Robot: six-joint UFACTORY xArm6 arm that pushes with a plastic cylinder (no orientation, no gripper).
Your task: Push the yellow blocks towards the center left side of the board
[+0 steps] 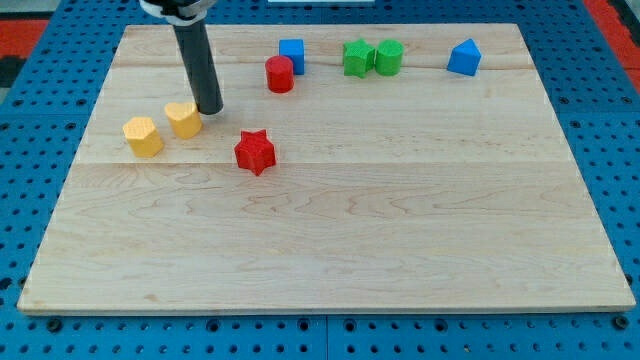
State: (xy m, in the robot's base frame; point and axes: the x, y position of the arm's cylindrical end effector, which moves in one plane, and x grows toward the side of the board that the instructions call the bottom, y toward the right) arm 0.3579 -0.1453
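Camera view: pale wooden board [330,230] made of glued planks, lying on a blue perforated table [20,150]. My tip [210,108], the lower end of the straight dark rod, holds nothing and touches the right edge of the yellow heart-shaped block [183,119] at left. The yellow hexagonal block [143,136] sits just left of it, slightly nearer. A red star block [255,152] lies right of my tip. Far edge, left to right: red cylinder [280,74], blue cube [291,54], green star-like block [357,58] touching green rounded block [389,57], blue pointed block [464,58].
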